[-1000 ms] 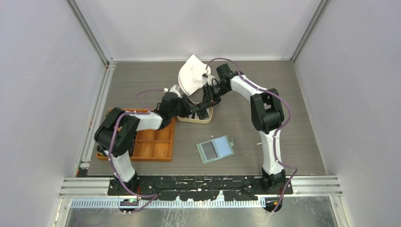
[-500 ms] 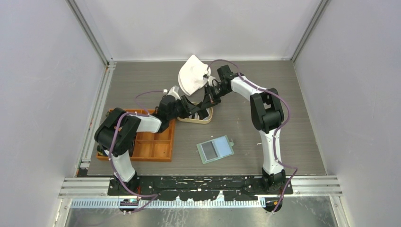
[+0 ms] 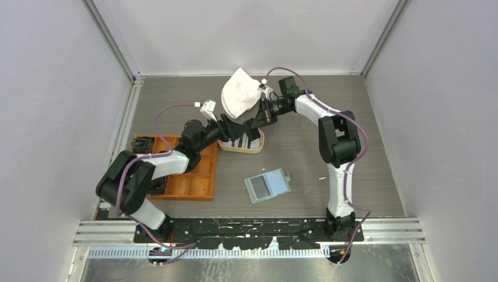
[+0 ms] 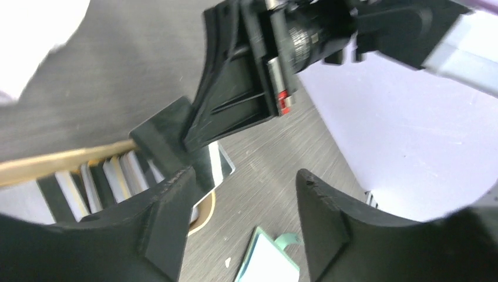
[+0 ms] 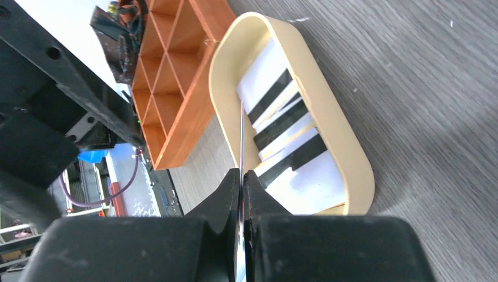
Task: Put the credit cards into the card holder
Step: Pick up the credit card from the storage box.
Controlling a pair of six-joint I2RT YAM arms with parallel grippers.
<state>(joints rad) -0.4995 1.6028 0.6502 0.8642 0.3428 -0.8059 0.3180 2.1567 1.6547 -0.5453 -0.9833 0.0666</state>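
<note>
Black-and-white credit cards (image 5: 288,126) overlapping in tan tray (image 5: 326,100); green card holder (image 3: 267,185) open flat.

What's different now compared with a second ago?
The right fingers closed on a card held edge-on over the tan tray. The left fingers spread apart, and that arm's elbow swung left. The card holder, orange tray and white cloth stayed put.

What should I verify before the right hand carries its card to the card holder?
1. Right hand shut on the card: ok.
2. Left hand open: ok.
3. Left hand clear of the card: cannot tell.
4. Card holder lying open: ok.
5. Card clear of the tan tray rim: cannot tell.
</note>
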